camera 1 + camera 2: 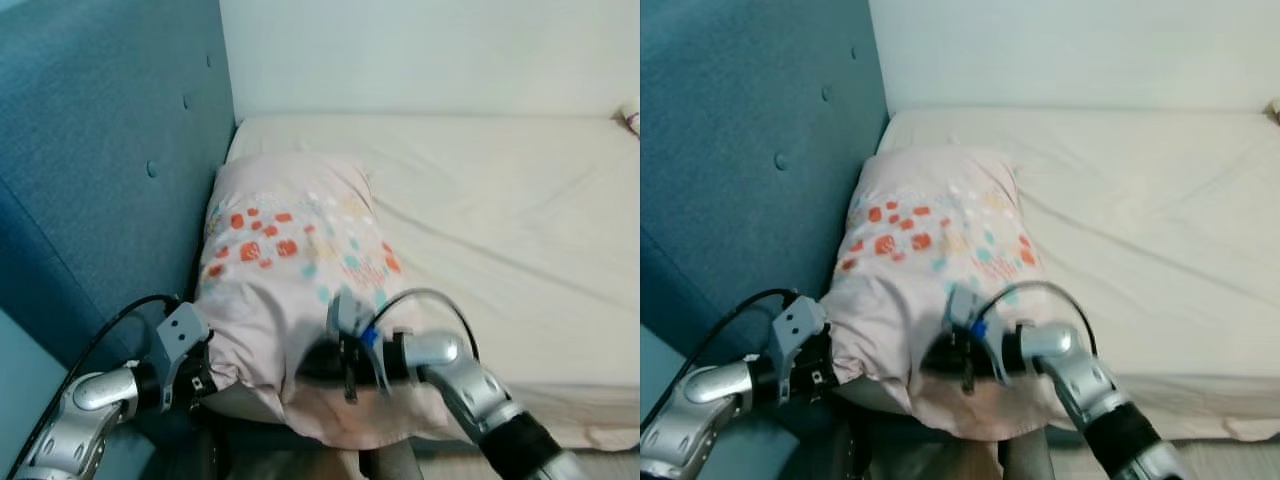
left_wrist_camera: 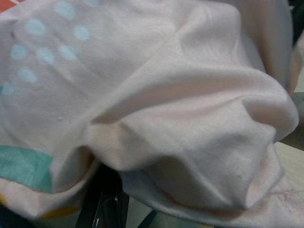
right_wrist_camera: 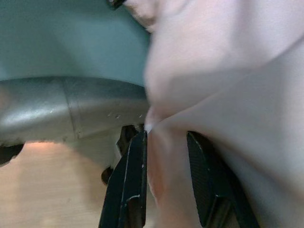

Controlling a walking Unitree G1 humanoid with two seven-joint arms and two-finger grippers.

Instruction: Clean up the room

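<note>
A pale pink pillow [image 1: 290, 290] with orange and teal spots lay at the left end of the bed [image 1: 500, 220], against the blue padded headboard [image 1: 100, 150], in the centre-left of the head views. Its near edge overhung the front of the mattress at the lower middle of the frame. The right gripper [image 3: 166, 180] was at that near edge, its two black fingers [image 3: 130, 185] apart and the pillowcase loose between and behind them, with wood floor [image 3: 47, 190] and a grey bed base below. The left gripper [image 1: 195, 385] pressed against the pillow's lower left corner; whether its fingers were apart or together could not be told, as bunched cloth covered them in the left wrist view.
</note>
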